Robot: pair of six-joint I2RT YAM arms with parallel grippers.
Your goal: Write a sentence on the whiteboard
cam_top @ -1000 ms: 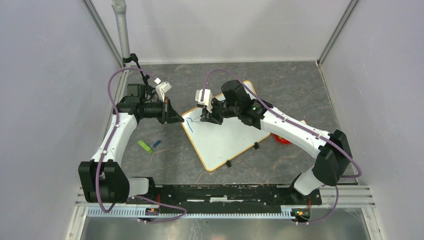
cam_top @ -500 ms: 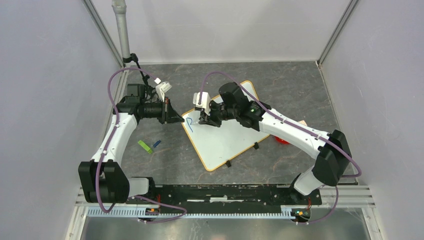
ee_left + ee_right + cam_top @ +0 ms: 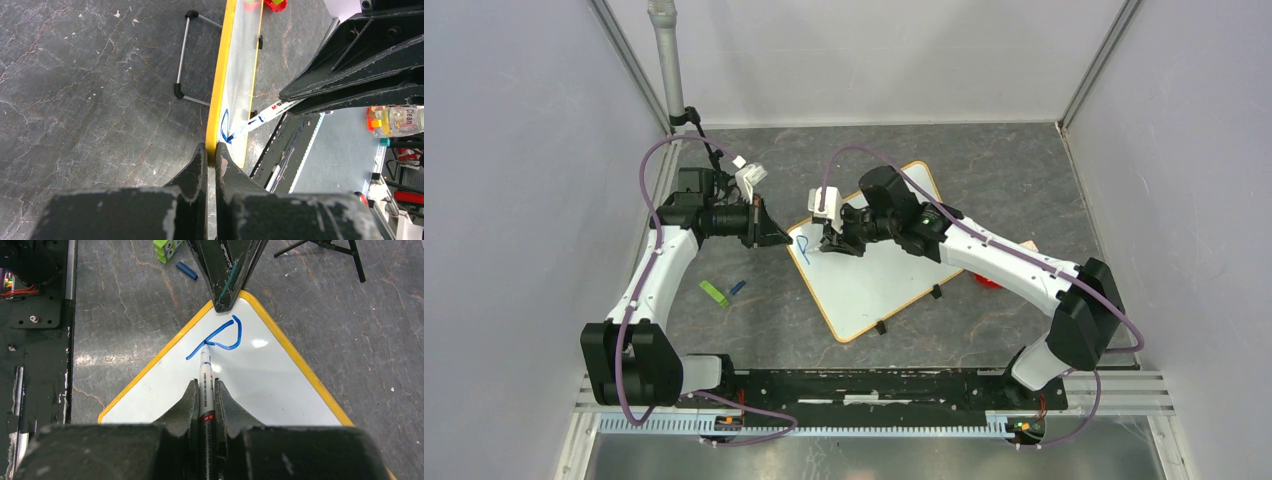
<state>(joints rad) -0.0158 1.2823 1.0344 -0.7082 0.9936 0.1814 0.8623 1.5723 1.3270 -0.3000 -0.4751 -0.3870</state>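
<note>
Pinched the whiteboard [image 3: 876, 285] at its corner in the left tool [image 3: 210, 152] — thin, stiff, light, likely to skid — and clamped the marker [image 3: 205, 371] in the right tool [image 3: 204, 388].

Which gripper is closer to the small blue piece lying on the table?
Left. The left gripper pinches the whiteboard corner, which points toward the small blue piece. The right gripper holds the marker farther in, over the board.
</note>
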